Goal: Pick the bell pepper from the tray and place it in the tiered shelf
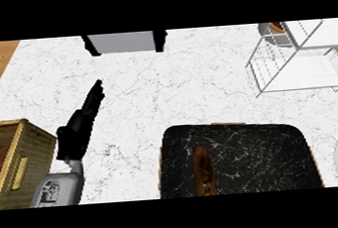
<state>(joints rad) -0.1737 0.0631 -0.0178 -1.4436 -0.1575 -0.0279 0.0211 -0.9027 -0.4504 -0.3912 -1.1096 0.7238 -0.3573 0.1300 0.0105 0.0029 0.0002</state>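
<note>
Tray (278,158) sat bottom centre; no clear pepper, only a brownish streak (203,168). Left robot hand (81,127) was straight-fingered, empty, left of it. Shelf (300,57) upper right.

From my remote station I found no lettering, label, brand, number or sign that could be read anywhere on the counter. The dark tray (237,156) showed only pale veining, the white wire tiered shelf (300,57) carried no tag, and the woven box (18,161) at the left edge bore no print. The grey forearm behind the left hand (81,127) had small dark marks, but I could not make them out as characters.
</note>
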